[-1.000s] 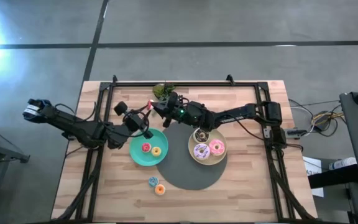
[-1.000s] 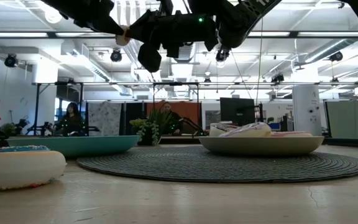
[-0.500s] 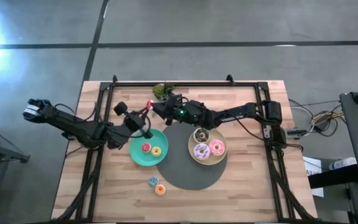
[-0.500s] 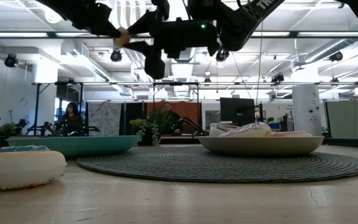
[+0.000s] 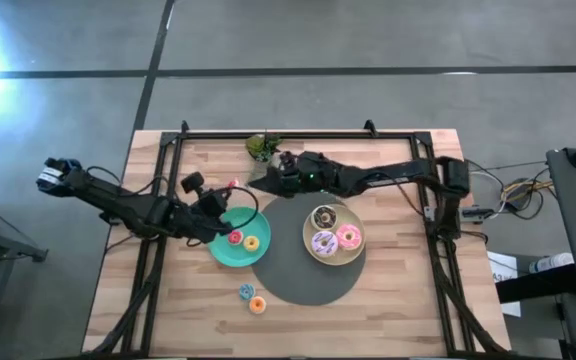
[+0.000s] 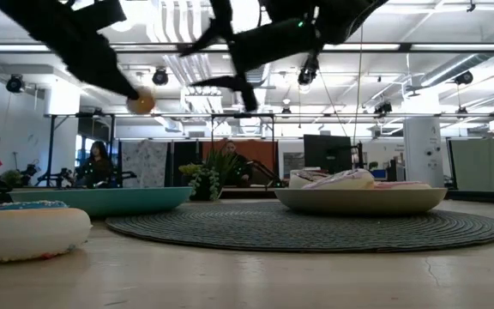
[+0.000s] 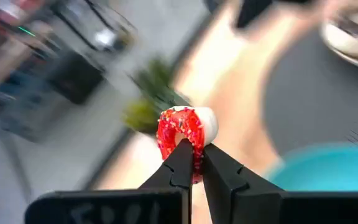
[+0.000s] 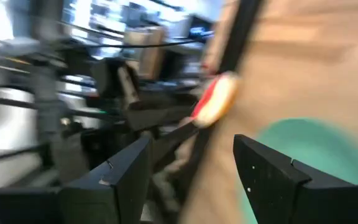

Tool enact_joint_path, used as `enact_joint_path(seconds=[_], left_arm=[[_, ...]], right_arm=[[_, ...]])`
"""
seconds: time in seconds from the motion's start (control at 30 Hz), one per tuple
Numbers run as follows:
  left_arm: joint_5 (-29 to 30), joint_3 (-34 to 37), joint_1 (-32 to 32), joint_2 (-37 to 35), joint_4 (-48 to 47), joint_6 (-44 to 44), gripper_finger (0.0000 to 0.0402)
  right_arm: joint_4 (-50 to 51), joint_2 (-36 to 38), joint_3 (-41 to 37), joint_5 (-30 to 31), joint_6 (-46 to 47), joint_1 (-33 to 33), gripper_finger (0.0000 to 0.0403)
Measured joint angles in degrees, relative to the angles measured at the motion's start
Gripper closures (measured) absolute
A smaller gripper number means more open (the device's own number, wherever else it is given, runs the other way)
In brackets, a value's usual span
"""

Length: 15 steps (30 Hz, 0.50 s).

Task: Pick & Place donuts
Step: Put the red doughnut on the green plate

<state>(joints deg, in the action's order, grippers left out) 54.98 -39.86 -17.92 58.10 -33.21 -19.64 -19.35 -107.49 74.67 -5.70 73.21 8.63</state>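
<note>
My left gripper [image 5: 226, 192] is shut on a small red-iced donut [image 7: 185, 132], held in the air above the far rim of the teal plate [image 5: 226, 252]. That plate holds a pink donut [image 5: 235, 237] and a yellow one [image 5: 251, 243]. My right gripper [image 5: 260, 183] stands open just right of the red donut, with nothing between its fingers [image 8: 272, 180]. Three larger donuts lie on the pale-yellow plate [image 5: 356, 256]. A blue donut [image 5: 246, 291] and an orange one [image 5: 258, 305] lie on the bare wood near the table's front edge. My left gripper pinches the red donut's ring at its lower rim [image 7: 193, 163] between its two fingertips. One fingertip [image 7: 180, 152] lies over the hole; whether it reaches in, I cannot tell. The fingers slant down toward the table's right. The donut stands on edge, clear of everything.
A little green plant [image 5: 261, 146] stands at the far edge behind both grippers. A dark round mat [image 5: 303, 272] lies under the pale-yellow plate and the inner part of the teal one. A black frame [image 5: 168, 160] runs round the tabletop. People sit in the room beyond the table [image 6: 99, 163].
Both grippers met at the red donut over the teal plate's far side. My left gripper shut on it, my right gripper opened and let go. My left gripper then sank and drew back toward the table's left with the donut, tipping downward, while my right wrist rolled.
</note>
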Motion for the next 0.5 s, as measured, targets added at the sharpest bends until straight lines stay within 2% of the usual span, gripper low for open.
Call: enact_joint_path(seconds=[0.1, 0.17, 0.23, 0.5], left_arm=[[-9.2, 1.1, -1.3, 0.0, -2.6, -4.0, 0.0398], [-15.9, 2.7, -2.0, 0.0, -2.2, -5.3, 0.0398], [-19.8, 4.5, -2.3, 0.5, -0.7, -7.0, 0.0398], [-20.3, 11.1, -1.7, 4.9, 9.7, -9.0, 0.0392]], right_arm=[[12.5, 4.9, 0.0, 3.1, -7.2, 1.0, 0.0186], [18.4, 8.5, 0.0, 5.4, -10.8, 1.7, 0.0186], [22.2, 11.9, 0.0, 7.5, -13.9, 2.4, 0.0186], [27.7, 19.2, 0.0, 13.6, -19.4, 3.8, 0.0186]])
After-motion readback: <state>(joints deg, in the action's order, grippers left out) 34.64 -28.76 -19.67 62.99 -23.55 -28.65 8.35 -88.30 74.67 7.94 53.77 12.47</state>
